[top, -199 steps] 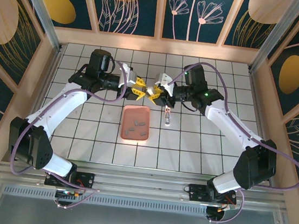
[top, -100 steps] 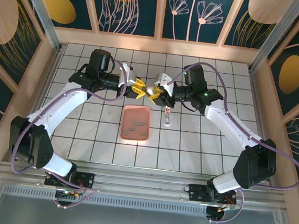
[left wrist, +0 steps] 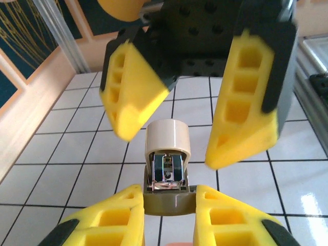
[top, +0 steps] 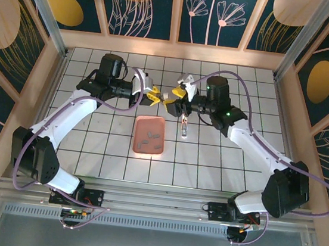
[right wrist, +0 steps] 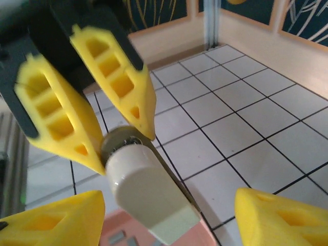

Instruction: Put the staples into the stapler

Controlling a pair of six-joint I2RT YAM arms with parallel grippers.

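Closest to the arm bases, the salmon-pink tray (top: 141, 124) is lying flat on the white tiled table (top: 220, 160), and the staples (top: 151, 136) are resting loose inside it as a few short grey strips. Just beyond the tray's far right corner, a slim pale piece (top: 184, 126) with a reddish far end is lying on the tiles, its length running near to far (what it is I cannot tell at this size). Farther out, past the tray's far edge, the stapler (right wrist: 148, 197) is hanging in the air between the two arms, clear of the tiles. Its long axis is running left to right across the table. The grey-brown end is sitting in the left gripper (left wrist: 169, 199), and the cream, rounded free end is pointing to the right, straight at the right gripper (right wrist: 170, 199). The left fingers (right wrist: 123, 82) are pinching that grey-brown end from both sides, closed down on it, and the left wrist view is looking along the body at silvery metal tucked under the cream cover. The right fingers (left wrist: 248, 97) are standing wide apart, flanking the cream end with a gap showing on each side and gripping nothing.
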